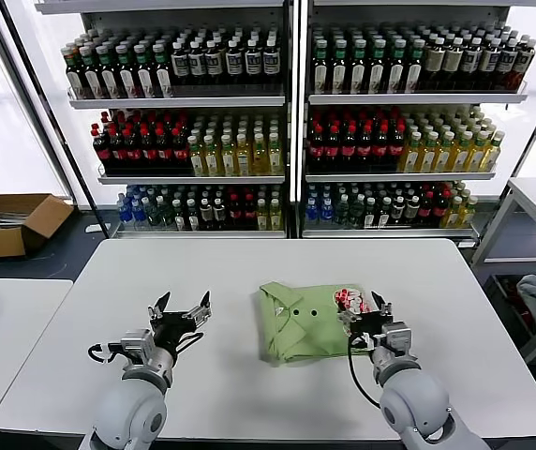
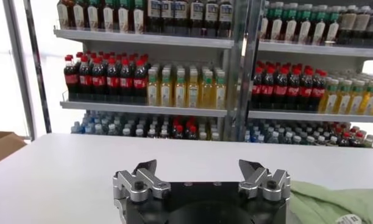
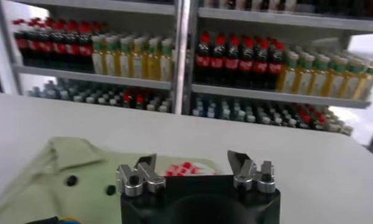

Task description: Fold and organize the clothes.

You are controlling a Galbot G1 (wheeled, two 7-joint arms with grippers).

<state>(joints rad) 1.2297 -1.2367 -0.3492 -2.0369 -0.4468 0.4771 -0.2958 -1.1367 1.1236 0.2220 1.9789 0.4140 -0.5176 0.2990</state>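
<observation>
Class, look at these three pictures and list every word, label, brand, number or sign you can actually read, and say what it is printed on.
No text can be read in any view.
Bottles on the shelves: labels too small and blurred.
Green shirt: its red-and-white print shows no letters that can be made out.
Cardboard box: no readable marking.
Left claw and right claw: no lettering visible.

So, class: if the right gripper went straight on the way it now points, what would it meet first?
Probably the folded green shirt. The right gripper, jaws open, hovers at its near right edge, pointing across the red-and-white chest print toward the bottle shelves. How high it hovers is unclear, so it might pass just above the cloth.
</observation>
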